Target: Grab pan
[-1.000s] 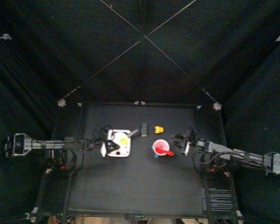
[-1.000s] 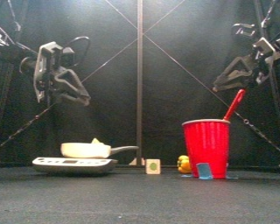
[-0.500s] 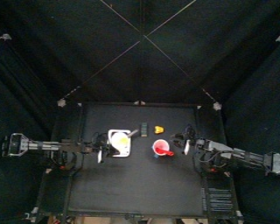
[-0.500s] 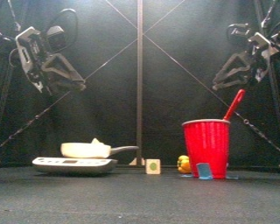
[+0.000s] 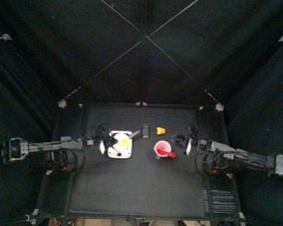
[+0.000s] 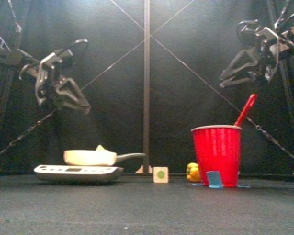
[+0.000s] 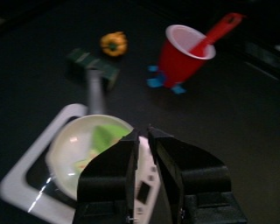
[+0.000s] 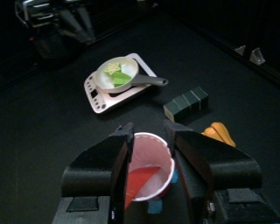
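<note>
The pan [image 6: 91, 157] is pale with a dark handle [image 6: 131, 157] and sits on a flat white base [image 6: 76, 172] at the table's left. Something green [image 7: 108, 134] lies inside the pan [image 7: 87, 147]. My left gripper [image 7: 145, 133] hangs high above the pan's rim, open, with nothing between its jaws. In the front view the left gripper [image 6: 63, 87] is well above the table. My right gripper [image 8: 150, 133] is open and raised over the red cup [image 8: 150, 168], apart from it.
A red cup [image 6: 216, 156] with a red spoon [image 6: 245, 108] stands to the right of the pan. A small yellow object [image 6: 193, 172], a small block [image 6: 161, 174] and a blue piece [image 6: 216, 178] sit near the cup. Black curtains surround the table.
In the front view the left arm swung up and to the left, then came back rightward and lower over the pan's side. The right arm shifted slightly. Pan and cup stayed put.
</note>
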